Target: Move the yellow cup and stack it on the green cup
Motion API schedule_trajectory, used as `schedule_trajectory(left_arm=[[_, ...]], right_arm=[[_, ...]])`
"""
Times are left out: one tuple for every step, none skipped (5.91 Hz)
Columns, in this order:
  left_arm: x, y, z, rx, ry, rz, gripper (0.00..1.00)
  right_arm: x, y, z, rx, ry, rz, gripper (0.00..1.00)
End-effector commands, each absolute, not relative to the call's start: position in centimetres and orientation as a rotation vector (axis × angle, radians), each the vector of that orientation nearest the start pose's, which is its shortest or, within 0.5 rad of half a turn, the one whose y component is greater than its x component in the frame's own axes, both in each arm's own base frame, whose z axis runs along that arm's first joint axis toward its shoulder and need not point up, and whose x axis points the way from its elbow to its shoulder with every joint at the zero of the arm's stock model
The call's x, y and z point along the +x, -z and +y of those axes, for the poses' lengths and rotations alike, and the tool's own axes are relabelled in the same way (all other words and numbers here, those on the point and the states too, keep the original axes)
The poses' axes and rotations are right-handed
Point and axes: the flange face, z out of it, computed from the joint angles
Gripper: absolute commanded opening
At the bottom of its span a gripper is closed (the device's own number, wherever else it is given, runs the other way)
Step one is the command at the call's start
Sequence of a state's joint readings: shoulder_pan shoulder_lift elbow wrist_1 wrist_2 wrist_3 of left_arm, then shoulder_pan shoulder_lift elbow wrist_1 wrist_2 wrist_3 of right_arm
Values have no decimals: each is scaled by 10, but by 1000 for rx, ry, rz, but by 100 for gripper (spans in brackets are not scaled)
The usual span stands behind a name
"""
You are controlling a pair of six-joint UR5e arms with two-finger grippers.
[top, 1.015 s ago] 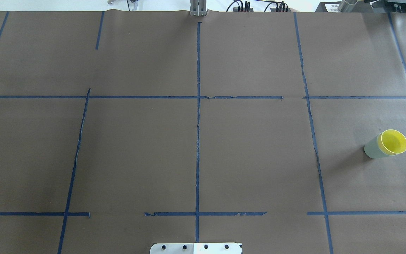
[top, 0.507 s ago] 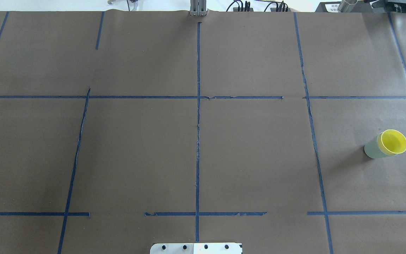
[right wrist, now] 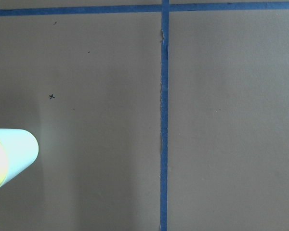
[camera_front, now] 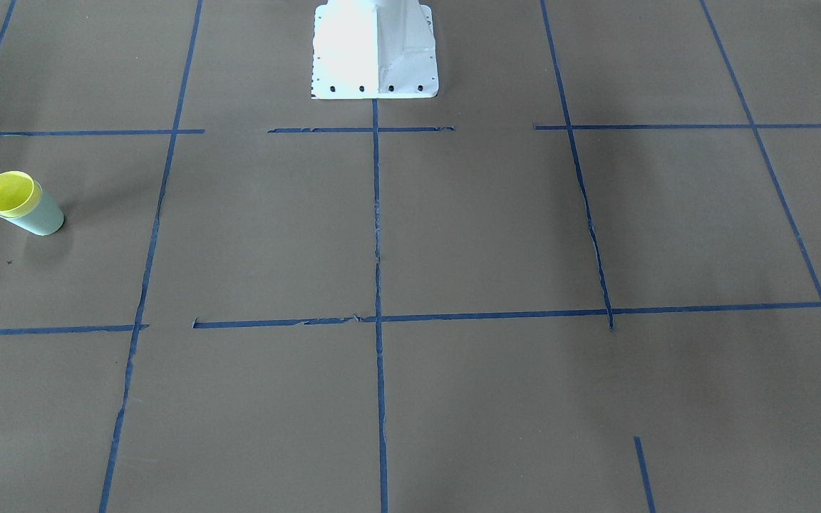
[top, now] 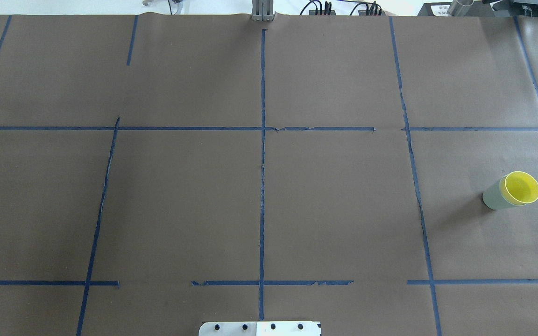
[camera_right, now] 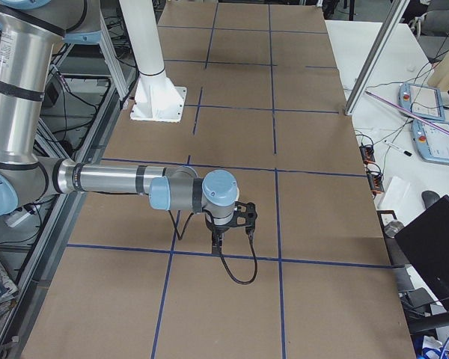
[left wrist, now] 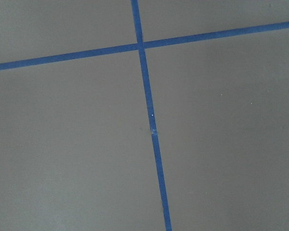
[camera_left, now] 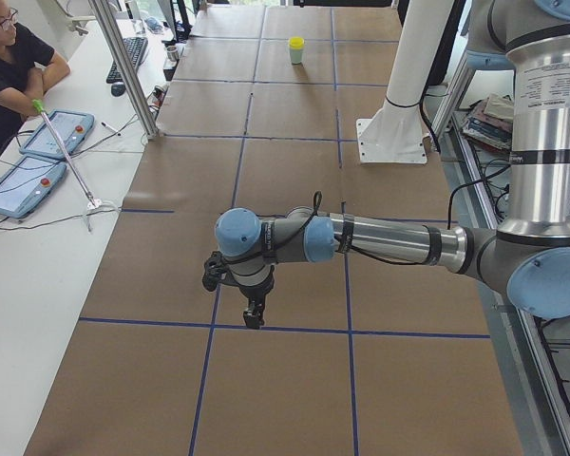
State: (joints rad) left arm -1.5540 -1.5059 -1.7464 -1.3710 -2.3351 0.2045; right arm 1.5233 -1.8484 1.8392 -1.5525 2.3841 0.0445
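The yellow cup point(top: 522, 187) sits nested inside the green cup point(top: 493, 197), which stands upright at the table's right side. The pair also shows in the front-facing view, yellow point(camera_front: 8, 192) in green point(camera_front: 41, 218), and small at the far end in the exterior left view point(camera_left: 295, 49). The right wrist view catches the green cup point(right wrist: 17, 151) at its left edge. No gripper touches the cups. My left gripper point(camera_left: 255, 310) and right gripper point(camera_right: 217, 239) point down near the table and show only in the side views, so I cannot tell whether they are open or shut.
Brown paper with a blue tape grid point(top: 262, 140) covers the table. The white robot base point(camera_front: 375, 50) stands at the near middle edge. An operator point(camera_left: 9, 57), tablets point(camera_left: 52, 133) and a metal post point(camera_left: 123, 66) are beyond the far edge.
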Motion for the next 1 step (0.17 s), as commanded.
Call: schedule_trajectory(left_arm=[[-58, -624, -457, -15, -178, 755, 100]], right_arm=[[43, -644, -376, -32, 5, -812, 100]])
